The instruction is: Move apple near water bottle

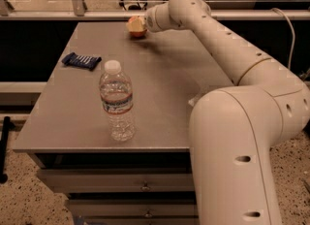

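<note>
The apple [136, 26] is red and sits at the far edge of the grey table [164, 88], near the middle of that edge. My gripper [144, 24] is at the end of the white arm, with its fingers around the apple, closing on it. The water bottle [116, 101] stands upright near the table's front edge, left of centre, clear with a white cap and a red, white and blue label. The apple is far behind the bottle.
A dark blue snack packet [81, 60] lies at the table's left side. My arm's large white base [237, 156] stands at the table's front right corner. A metal rail [72, 13] runs behind the table. Drawers [145, 186] sit under the tabletop.
</note>
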You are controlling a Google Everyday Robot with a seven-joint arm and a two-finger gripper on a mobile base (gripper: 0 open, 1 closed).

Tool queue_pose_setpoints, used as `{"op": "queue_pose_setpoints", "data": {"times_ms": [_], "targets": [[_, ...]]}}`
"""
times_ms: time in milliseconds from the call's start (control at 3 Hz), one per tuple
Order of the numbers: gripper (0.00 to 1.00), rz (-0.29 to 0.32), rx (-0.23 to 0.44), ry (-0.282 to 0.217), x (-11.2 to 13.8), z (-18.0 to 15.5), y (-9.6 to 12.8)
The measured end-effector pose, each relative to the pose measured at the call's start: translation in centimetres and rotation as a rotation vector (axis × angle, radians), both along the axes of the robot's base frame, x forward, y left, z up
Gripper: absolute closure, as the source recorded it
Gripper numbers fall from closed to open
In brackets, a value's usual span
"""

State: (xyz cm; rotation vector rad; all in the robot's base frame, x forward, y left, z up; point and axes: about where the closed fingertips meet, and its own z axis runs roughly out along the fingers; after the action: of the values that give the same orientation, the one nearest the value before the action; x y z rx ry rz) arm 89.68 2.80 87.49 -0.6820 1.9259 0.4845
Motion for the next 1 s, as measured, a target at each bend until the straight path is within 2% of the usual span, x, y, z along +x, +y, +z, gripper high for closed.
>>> {"op": "queue_pose_setpoints", "data": {"times_ms": [333,667,1000], "targets": [[0.83,0.008,-0.002,-0.006,-0.6,0.4,-0.3],[1.00,0.029,0.009,-0.036,-2.2,2.5,-1.8],[1.00,0.073,0.031,-0.067,-5.9,4.9,-4.2]]}}
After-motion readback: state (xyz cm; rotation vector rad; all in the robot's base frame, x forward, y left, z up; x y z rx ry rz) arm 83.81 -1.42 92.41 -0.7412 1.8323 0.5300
